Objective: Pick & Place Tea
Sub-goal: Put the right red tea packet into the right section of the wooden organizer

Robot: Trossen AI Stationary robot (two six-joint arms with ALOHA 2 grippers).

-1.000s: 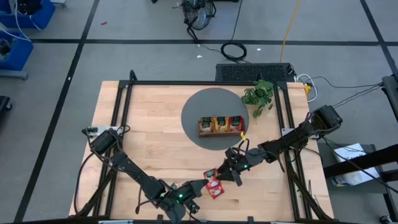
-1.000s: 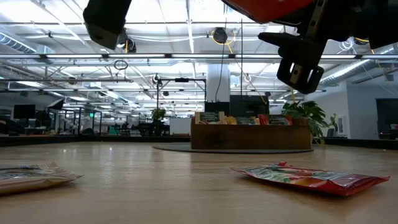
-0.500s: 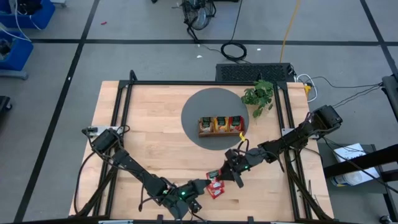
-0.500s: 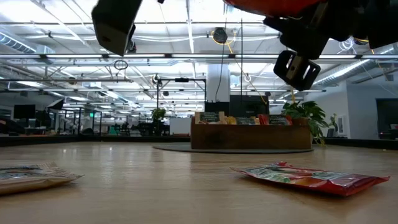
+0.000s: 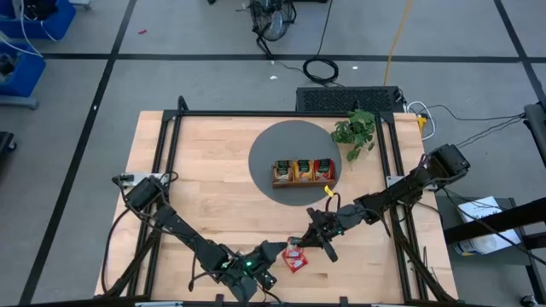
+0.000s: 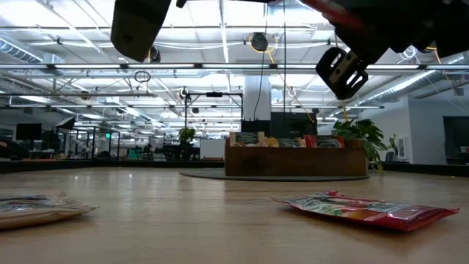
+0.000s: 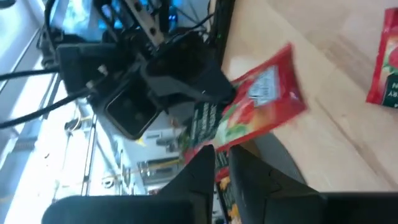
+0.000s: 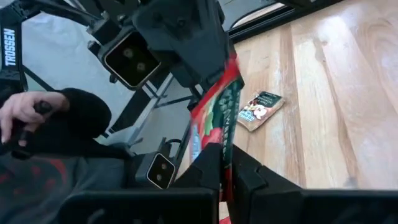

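Wood table (image 5: 196, 170) below me. At six o'clock both arms meet on one red sachet (image 8: 214, 127), held above the table: right gripper (image 8: 225, 169) fingers clamped on it, left gripper (image 7: 222, 163) fingers narrow, loosening. Tray (image 5: 303, 173) lies at twelve o'clock.

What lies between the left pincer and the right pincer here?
A red tea sachet, raised off the table, bridges the left pincer and right pincer; the high view and both wrist views show it.

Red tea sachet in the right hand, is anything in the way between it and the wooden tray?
Nothing visible. From the right hand, shut on the red sachet, only bare table and grey mat lie before the wooden tray.
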